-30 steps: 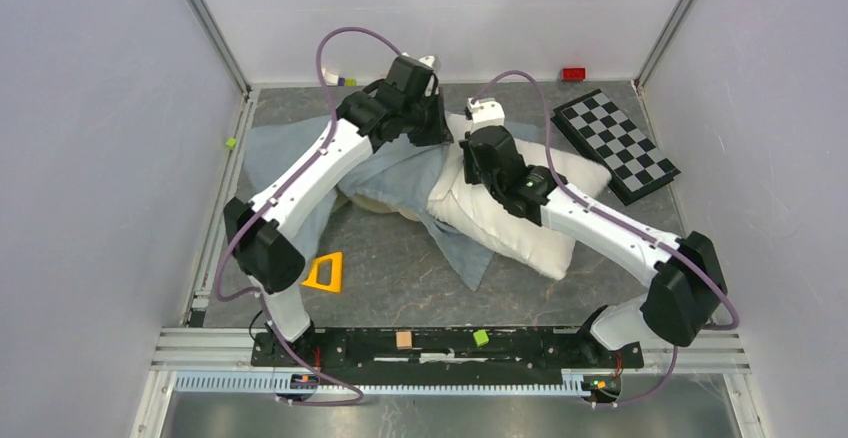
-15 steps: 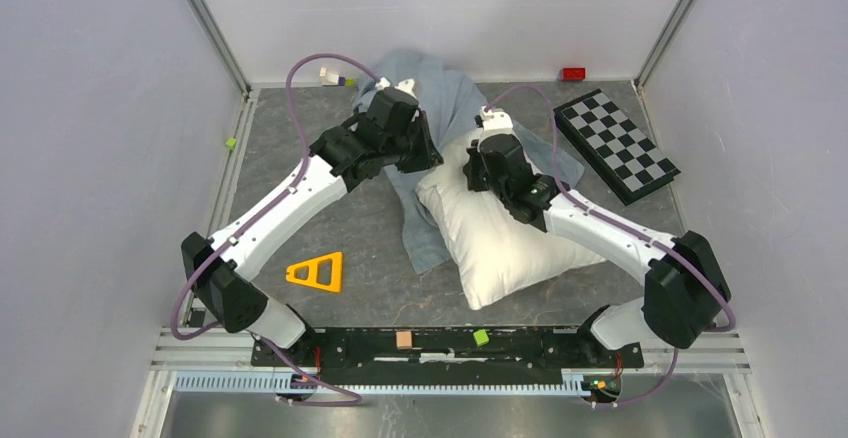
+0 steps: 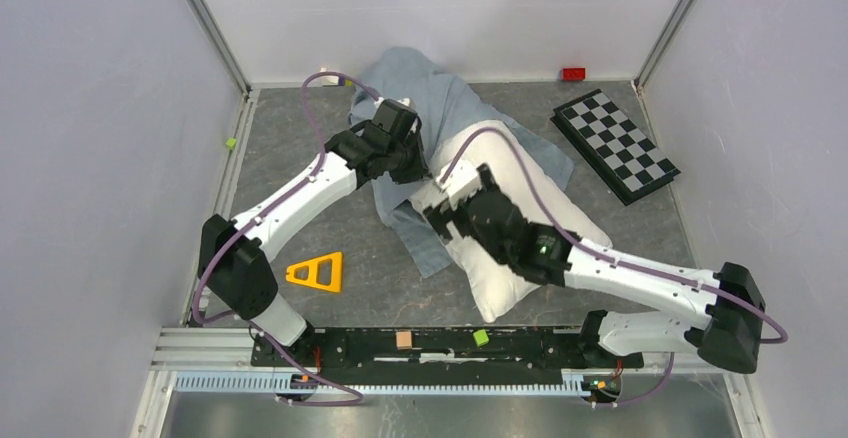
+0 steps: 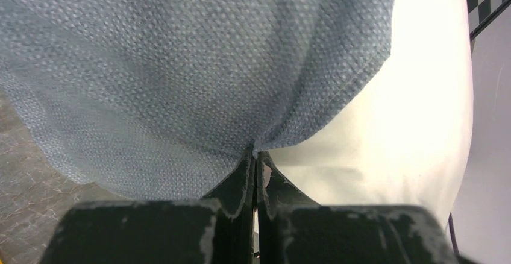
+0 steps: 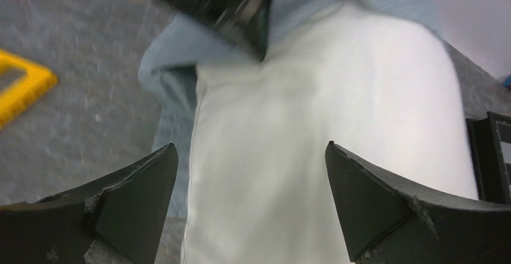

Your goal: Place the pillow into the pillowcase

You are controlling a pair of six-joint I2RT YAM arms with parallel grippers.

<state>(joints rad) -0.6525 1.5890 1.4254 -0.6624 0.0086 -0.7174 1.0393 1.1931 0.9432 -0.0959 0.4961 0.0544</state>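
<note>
The left gripper pinches the pillowcase hem at the far-left corner of the pillow. The right gripper hangs spread wide above the pillow, and grey table shows to the pillow's left.

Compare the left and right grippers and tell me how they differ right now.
The left gripper is shut; the right gripper stands wide open. The left gripper pinches the hem of the blue pillowcase; the right gripper holds nothing. The left gripper sits at the cloth's edge; the right gripper hovers over the white pillow. Both are dark two-finger grippers at the same pillow.
</note>
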